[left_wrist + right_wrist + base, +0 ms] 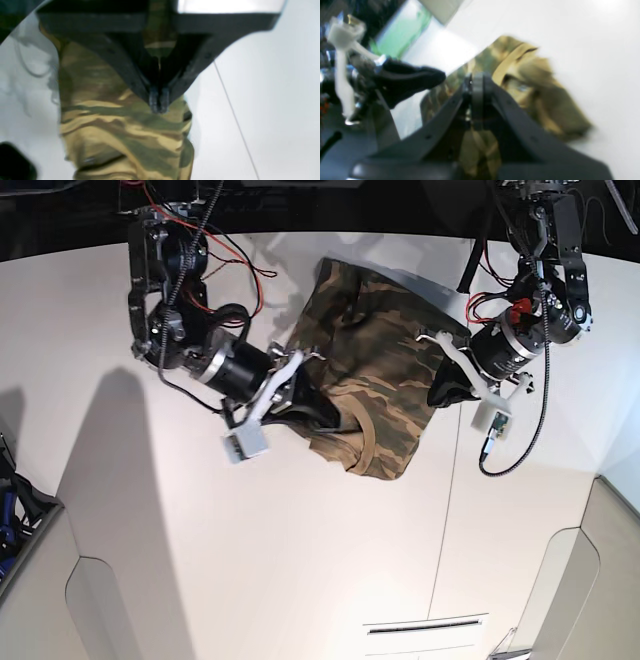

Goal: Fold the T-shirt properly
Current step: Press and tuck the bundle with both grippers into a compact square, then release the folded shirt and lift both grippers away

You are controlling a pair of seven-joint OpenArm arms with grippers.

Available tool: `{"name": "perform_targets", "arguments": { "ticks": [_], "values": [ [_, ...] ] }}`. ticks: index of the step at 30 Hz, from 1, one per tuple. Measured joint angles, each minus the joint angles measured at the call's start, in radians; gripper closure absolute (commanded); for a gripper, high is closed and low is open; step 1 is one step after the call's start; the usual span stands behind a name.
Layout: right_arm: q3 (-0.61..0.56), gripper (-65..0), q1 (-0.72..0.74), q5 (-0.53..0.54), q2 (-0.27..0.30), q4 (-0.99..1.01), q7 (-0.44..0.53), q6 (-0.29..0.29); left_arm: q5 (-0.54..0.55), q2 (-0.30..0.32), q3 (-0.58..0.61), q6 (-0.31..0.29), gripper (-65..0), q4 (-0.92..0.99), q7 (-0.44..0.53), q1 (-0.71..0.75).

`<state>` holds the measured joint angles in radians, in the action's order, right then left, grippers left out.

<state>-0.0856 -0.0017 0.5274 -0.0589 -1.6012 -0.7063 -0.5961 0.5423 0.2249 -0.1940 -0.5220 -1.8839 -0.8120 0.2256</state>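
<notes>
I've got both grippers, left and right, shut but empty above the camo T-shirt bunched mid-table, probably getting ready for a fold.

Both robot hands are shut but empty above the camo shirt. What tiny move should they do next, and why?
Probably open and go down to grip the shirt. The left hand and right hand are each shut on nothing above the T-shirt, which lies bunched and wrinkled on the table; spreading it flat should come before folding.
</notes>
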Motion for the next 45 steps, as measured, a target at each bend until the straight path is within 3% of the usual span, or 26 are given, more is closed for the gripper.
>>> {"name": "perform_targets", "arguments": {
  "ticks": [4, 7, 12, 18, 24, 32, 37, 45],
  "values": [
    [-0.111, 0.0, 0.091, -0.143, -0.005, 0.21, 0.092, 0.005, 0.006, 0.0, 0.0, -0.002, 0.0, 0.141, 0.06, -0.004],
    [-0.123, 0.0, 0.124, -0.229, -0.003, 0.372, 0.15, 0.008, 0.01, -0.003, 0.0, -0.003, 0.0, 0.222, 0.065, -0.001],
    [-0.122, 0.0, 0.166, -0.196, 0.022, 0.452, 0.194, -0.009, 0.024, -0.003, 0.0, -0.003, 0.0, 0.242, 0.07, -0.004],
    [-0.121, 0.0, 0.156, -0.185, 0.031, 0.327, 0.093, 0.02, 0.085, -0.003, 0.0, -0.002, 0.0, 0.193, -0.043, 0.002],
    [-0.118, 0.0, 0.155, -0.134, 0.032, 0.122, -0.061, 0.019, 0.129, -0.003, -0.022, -0.01, 0.0, 0.052, -0.048, 0.098],
    [-0.117, 0.0, 0.096, -0.136, 0.053, -0.066, -0.086, 0.019, 0.132, -0.003, -0.034, -0.024, 0.0, -0.094, -0.044, 0.203],
    [-0.117, 0.0, -0.005, -0.134, 0.119, -0.201, -0.093, 0.019, 0.134, -0.002, -0.131, -0.026, 0.0, -0.185, -0.049, 0.213],
    [-0.096, 0.0, -0.218, -0.136, 0.363, -0.423, -0.129, 0.025, 0.202, -0.006, -0.322, -0.076, 0.0, -0.248, -0.091, 0.368]
  ]
}}
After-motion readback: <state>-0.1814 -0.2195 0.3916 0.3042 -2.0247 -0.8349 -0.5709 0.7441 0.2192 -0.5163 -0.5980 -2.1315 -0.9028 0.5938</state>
